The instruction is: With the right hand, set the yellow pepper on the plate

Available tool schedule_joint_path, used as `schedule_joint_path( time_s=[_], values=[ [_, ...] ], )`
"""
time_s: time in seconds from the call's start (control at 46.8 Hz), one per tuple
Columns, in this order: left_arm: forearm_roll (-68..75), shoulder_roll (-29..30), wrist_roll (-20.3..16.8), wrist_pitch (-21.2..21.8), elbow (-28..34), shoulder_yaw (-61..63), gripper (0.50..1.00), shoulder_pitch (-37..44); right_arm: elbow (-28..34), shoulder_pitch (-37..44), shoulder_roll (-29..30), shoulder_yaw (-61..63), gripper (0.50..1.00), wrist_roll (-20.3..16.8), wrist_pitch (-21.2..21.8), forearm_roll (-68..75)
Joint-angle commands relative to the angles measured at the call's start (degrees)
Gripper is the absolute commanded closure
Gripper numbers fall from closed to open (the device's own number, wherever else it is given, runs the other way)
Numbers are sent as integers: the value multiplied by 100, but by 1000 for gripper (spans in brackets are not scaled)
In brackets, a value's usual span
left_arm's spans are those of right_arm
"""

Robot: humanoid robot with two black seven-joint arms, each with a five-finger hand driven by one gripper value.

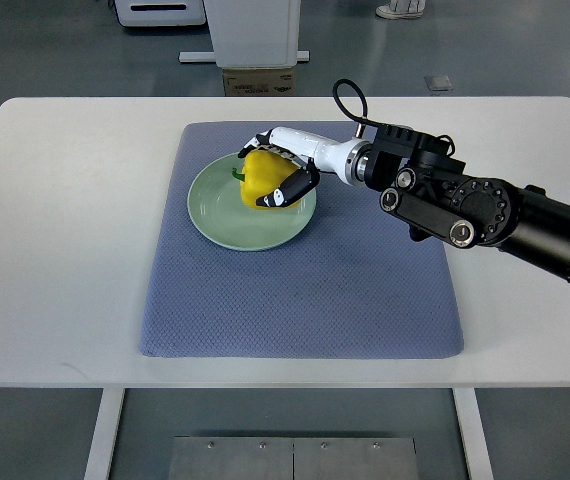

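right hand grips yellow pepper over green plate, upper-left on blue mat; bench margins open all round. no legible writing.

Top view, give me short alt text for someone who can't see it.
The robot's right hand grips a yellow pepper over a pale green plate. The plate sits on a blue-grey mat on a white table. The left arm is out of view.
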Motion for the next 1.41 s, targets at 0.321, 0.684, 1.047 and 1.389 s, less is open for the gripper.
schedule_joint_path(
  time_s=[0.321,0.684,1.047,1.389],
  values=[
    [2,0,0,-2,0,0,500,0,117,-360,0,-72,1000,-19,-147,-1],
    [-6,0,0,7,9,0,500,0,117,-343,0,-28,515,-19,-156,280],
    [2,0,0,-2,9,0,500,0,108,-281,0,788,507,-63,-349,386],
    [-6,0,0,-2,0,0,500,0,64,-334,0,1843,509,-134,-367,658]
  ],
)
